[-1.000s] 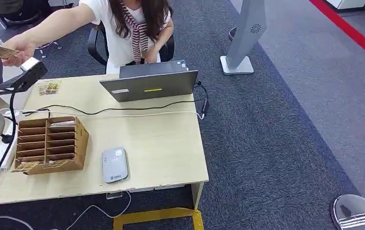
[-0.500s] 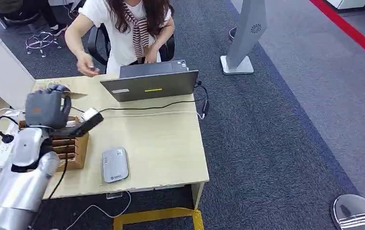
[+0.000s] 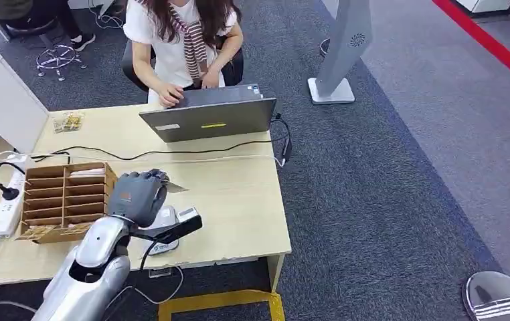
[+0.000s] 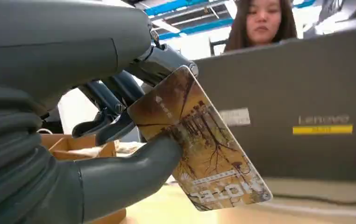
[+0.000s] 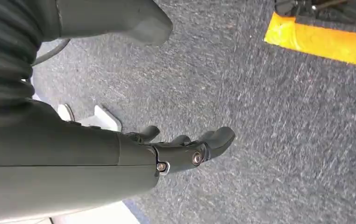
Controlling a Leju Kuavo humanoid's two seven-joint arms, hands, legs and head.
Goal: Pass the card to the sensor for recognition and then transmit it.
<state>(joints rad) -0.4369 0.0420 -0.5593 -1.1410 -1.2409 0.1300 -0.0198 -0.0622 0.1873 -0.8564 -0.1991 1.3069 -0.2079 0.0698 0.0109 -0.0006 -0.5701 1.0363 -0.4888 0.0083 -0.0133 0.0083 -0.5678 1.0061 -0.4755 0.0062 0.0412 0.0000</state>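
The left hand (image 3: pixel 138 196) hovered over the near part of the desk (image 3: pixel 239 207), its thumb and fingers (image 4: pixel 162 63) clamped on a card (image 3: pixel 172 186) that stuck out toward the laptop. In the left wrist view the card (image 4: pixel 199 149) was brown and gold with a tree pattern, tilted, pinched between the thick thumb and the darker fingers. Right under the hand lay the grey sensor (image 3: pixel 162 234), partly hidden by the wrist and by a black wrist-mounted part (image 3: pixel 179 227). Just beside the hand stood a wooden rack (image 3: pixel 65 200) with slots, some holding cards. A white power strip (image 3: pixel 8 207) lay near the desk's left edge, and a black cable (image 3: pixel 192 150) ran across the desk behind the rack. Farther back sat a grey laptop (image 3: pixel 212 119), with a small pile of cards (image 3: pixel 68 122) well to its left and a white box (image 3: pixel 5 100) at the desk's far left corner. A person (image 3: pixel 185 40) sat behind the laptop, hands at it. A grey stand (image 3: pixel 339 53) rose from the carpet beyond. The right hand (image 5: pixel 185 149) hung over the carpet, holding nothing, with its fingers loosely spread and only slightly bent.
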